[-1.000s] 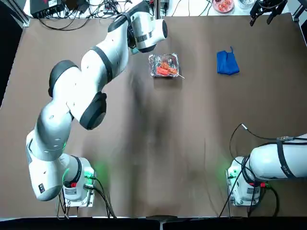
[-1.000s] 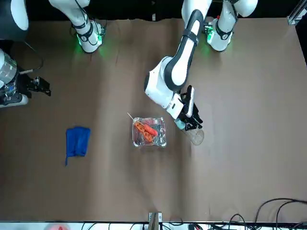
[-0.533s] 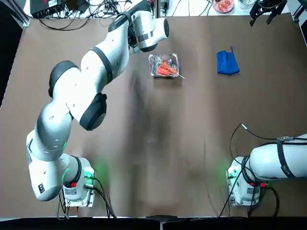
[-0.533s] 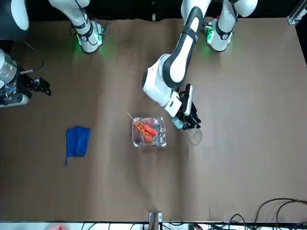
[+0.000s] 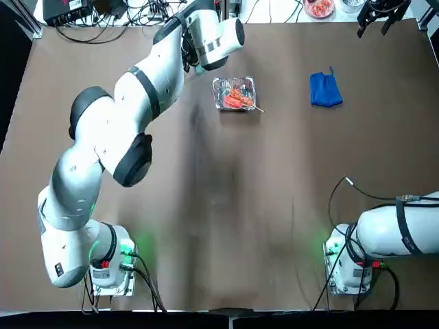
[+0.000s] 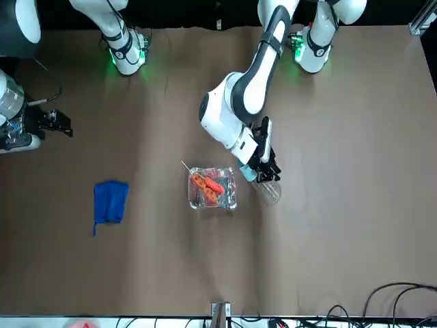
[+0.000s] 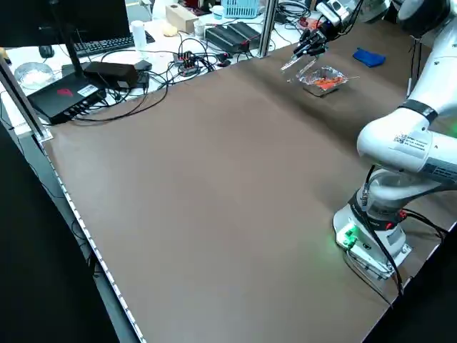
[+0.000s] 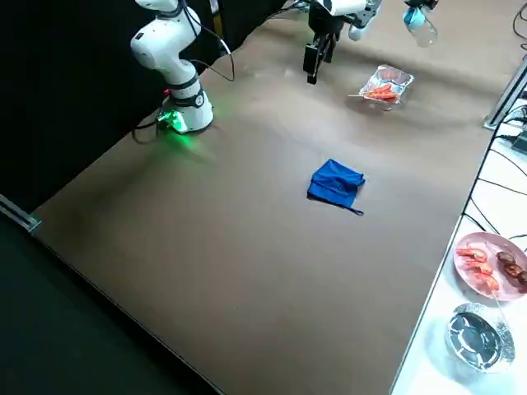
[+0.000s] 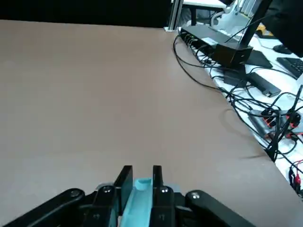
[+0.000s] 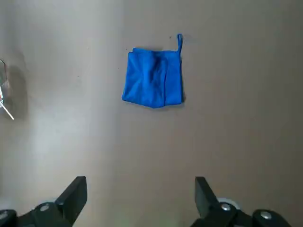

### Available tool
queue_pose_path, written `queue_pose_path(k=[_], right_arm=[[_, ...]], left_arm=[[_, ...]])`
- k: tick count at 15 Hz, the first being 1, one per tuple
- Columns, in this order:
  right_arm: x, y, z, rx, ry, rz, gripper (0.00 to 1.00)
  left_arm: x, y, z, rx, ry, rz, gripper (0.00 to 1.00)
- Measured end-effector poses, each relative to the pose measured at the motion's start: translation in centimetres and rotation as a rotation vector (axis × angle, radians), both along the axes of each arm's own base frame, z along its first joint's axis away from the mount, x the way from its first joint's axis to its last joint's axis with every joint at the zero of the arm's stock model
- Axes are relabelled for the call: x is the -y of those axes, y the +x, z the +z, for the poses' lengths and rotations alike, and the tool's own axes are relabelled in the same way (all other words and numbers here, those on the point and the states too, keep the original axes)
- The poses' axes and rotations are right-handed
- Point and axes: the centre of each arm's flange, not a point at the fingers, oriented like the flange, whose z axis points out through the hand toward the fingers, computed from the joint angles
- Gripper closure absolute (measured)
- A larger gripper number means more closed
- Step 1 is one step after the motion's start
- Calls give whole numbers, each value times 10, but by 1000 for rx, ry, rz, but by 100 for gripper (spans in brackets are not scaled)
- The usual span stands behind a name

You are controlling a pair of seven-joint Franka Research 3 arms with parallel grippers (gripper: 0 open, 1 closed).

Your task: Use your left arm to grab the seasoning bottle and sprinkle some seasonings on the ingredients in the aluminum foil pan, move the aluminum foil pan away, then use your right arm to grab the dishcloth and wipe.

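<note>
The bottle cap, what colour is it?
Light blue. The cap shows best in the left wrist view, clamped in the left hand.

A: The dishcloth (image 10: 152, 77) is a solid bright blue with no pattern, and the table (image 5: 274, 205) under it is plain brown.

B: The aluminum foil pan (image 6: 213, 188) is shiny silver; the ingredients (image 6: 207, 184) in it are orange-red.

A: The seasoning bottle (image 6: 265, 188) is clear, its cap (image 9: 141, 201) light blue.

B: Both arms are white with grey joints; the left gripper (image 6: 266, 171) is black, and green lights glow at the bases.
</note>
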Motion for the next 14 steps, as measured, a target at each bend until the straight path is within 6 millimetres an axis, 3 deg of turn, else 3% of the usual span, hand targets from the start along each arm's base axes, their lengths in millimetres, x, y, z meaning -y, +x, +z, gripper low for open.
queue_pose_path(k=[8, 11, 14], right_arm=[[-1, 0, 0, -1, 0, 2, 0], [1, 0, 0, 0, 0, -1, 0], [1, 0, 0, 0, 0, -1, 0]], left_arm=[[-3, -3, 7, -30, -48, 41, 78], [-14, -2, 46, -118, -118, 37, 78], [-49, 10, 106, -184, -245, 46, 78]])
